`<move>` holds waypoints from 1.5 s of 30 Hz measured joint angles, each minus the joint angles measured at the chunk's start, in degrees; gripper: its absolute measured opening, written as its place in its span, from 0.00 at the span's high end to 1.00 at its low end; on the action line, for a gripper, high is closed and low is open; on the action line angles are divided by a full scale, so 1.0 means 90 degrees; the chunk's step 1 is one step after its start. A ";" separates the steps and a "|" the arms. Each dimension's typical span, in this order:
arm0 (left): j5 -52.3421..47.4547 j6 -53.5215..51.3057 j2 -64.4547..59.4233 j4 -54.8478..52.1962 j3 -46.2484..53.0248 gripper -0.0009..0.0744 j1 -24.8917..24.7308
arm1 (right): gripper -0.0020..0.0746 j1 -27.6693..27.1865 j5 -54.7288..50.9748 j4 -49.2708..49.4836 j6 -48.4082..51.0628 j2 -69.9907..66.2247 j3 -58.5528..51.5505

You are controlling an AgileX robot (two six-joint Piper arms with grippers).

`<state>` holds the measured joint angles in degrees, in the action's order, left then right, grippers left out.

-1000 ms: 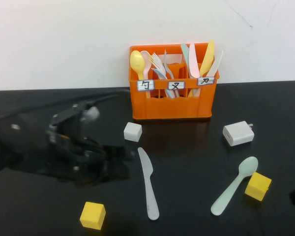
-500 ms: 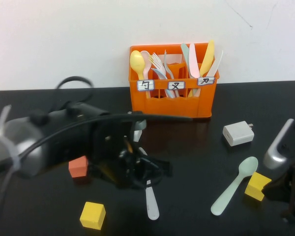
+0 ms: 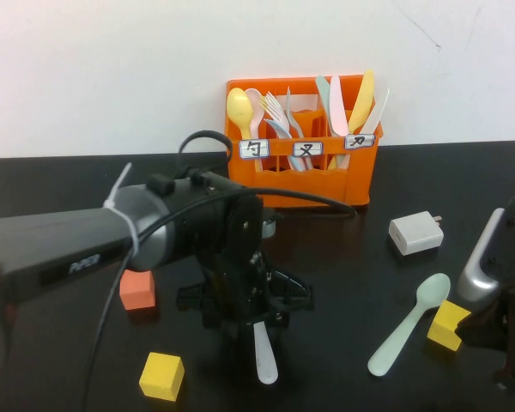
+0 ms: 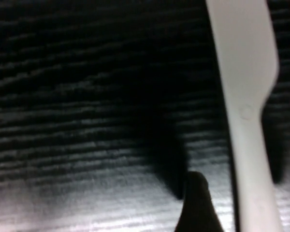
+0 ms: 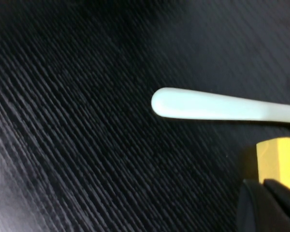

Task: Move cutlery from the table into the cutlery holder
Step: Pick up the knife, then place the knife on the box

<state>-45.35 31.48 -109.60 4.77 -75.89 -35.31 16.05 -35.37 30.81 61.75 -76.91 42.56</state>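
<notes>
The pale grey knife (image 3: 263, 356) lies on the black table (image 3: 51, 184). Its blade end is hidden under my left gripper (image 3: 247, 307), which is open and straddles it low down. In the left wrist view the knife (image 4: 246, 96) runs past one dark fingertip (image 4: 195, 208). The mint-green spoon (image 3: 408, 326) lies at the right, its bowl pointing away from me. My right gripper (image 3: 511, 352) is shut and empty, low at the front right beside the spoon. The right wrist view shows the spoon's handle end (image 5: 208, 106). The orange cutlery holder (image 3: 300, 184) stands at the back, full of utensils.
A yellow cube (image 3: 451, 324) touches the spoon's right side, close to my right gripper, and shows in the right wrist view (image 5: 280, 157). A white charger (image 3: 416, 232) lies right of the holder. An orange-red cube (image 3: 136, 290) and another yellow cube (image 3: 161, 375) sit front left.
My left arm has swung right across the table and come down over the knife. My right arm has entered at the front right and settled beside the spoon.
</notes>
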 joint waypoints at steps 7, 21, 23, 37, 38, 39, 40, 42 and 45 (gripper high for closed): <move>-0.0128 0.0049 -0.0232 -0.0142 -0.0187 0.44 0.0000 | 0.98 0.0000 0.0000 0.0000 -0.0061 0.0000 0.0000; -0.0508 0.0037 -0.0281 -0.0770 -0.0216 0.84 0.0000 | 0.98 0.0000 0.0115 0.0096 -0.0112 0.0000 0.0000; -0.0508 0.0026 -0.0281 -0.0779 -0.0216 0.84 0.0000 | 0.98 0.0000 0.0130 0.0096 -0.0112 0.0000 0.0000; -0.0498 0.0221 0.0025 -0.0794 -0.0177 0.84 0.0000 | 0.98 0.0000 0.0332 0.0099 -0.0264 0.0000 0.0000; -0.0498 0.0237 0.0134 -0.0794 -0.0172 0.84 0.0000 | 0.98 0.0000 0.0346 0.0099 -0.0277 0.0000 0.0000; -0.0449 0.0247 0.0288 -0.0794 -0.0162 0.84 0.0000 | 0.98 0.0000 0.0356 0.0099 -0.0288 0.0000 0.0000; -0.0398 0.0262 0.0459 -0.0794 -0.0162 0.84 0.0000 | 0.98 0.0000 0.0371 0.0099 -0.0288 0.0000 0.0000; -0.0241 0.0262 0.0774 -0.0824 -0.0162 0.84 0.0000 | 0.98 0.0000 0.0386 0.0099 -0.0301 0.0000 0.0000; 0.0187 0.0237 0.1266 -0.1005 -0.0158 0.84 0.0000 | 0.98 0.0000 0.0427 0.0109 -0.0316 0.0000 0.0000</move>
<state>-43.67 33.61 -98.21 -4.28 -77.31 -35.31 16.05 -31.52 31.80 58.90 -76.91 42.56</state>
